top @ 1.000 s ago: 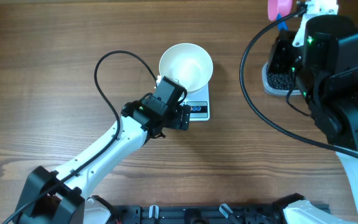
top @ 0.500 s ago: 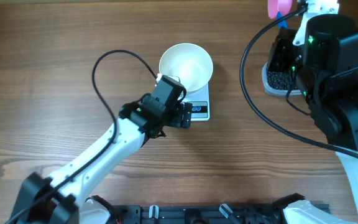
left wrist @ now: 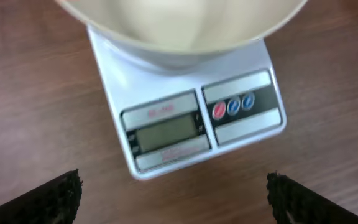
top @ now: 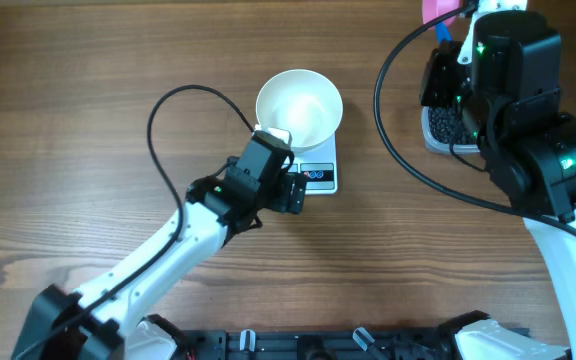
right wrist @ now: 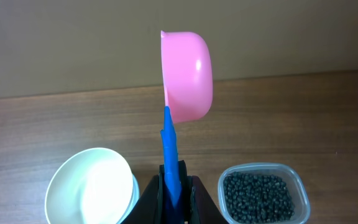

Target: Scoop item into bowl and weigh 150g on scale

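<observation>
Fingers of the left gripper are standing spread wide and gripping nothing, one dark tip showing at each lower corner of the left wrist view. The gripper is hovering over the wooden table. Just ahead of it, between the lines of its two fingers and apart from both, the scale is lying flat, its grey display and its red and blue buttons facing the gripper. The bowl is sitting on the far part of the scale, beyond the display.

Well to the right, the right gripper is clamping shut on the blue handle of a pink scoop. The scoop is standing upright above the fingers, seen edge-on, its hollow turned toward the gripper's left. The black pellets are lying in a clear tub below and just right of the gripper. The white bowl is showing below and to its left. From overhead the tub is sitting partly hidden beneath the right arm.
</observation>
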Controlling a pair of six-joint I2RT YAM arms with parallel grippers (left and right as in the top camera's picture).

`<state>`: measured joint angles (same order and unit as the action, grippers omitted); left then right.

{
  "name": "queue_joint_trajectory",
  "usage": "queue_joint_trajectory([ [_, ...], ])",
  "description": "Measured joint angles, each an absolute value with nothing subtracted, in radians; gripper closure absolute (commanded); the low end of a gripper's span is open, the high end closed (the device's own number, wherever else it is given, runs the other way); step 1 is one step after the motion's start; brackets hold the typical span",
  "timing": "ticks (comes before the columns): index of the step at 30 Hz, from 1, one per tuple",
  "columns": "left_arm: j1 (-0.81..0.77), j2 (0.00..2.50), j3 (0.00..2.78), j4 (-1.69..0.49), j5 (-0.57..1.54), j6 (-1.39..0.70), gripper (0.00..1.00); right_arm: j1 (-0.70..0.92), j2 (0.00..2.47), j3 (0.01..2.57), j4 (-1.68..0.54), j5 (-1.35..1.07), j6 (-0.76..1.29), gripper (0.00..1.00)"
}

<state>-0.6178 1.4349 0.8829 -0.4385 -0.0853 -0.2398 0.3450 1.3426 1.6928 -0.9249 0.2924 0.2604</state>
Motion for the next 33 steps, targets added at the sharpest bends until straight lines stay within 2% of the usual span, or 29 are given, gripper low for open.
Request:
queue_joint_trajectory([
  [6,-0.620,1.492,0.883,-0.343,-0.085,-0.237,0.00,0.345,1.343,1.693,-0.910,0.292,0.260,0.96],
  [15,-0.620,1.506,0.883,-0.332,-0.085,-0.237,0.00,0.345,1.343,1.693,-0.910,0.292,0.260,0.96],
  [24,-0.620,1.409,0.876,-0.456,-0.086,-0.246,0.00,0.345,1.343,1.693,-0.923,0.292,0.260,0.96],
  [33,-0.622,1.323,0.703,-0.257,-0.085,-0.256,0.00,0.345,1.343,1.693,-0.931,0.292,0.260,0.96],
])
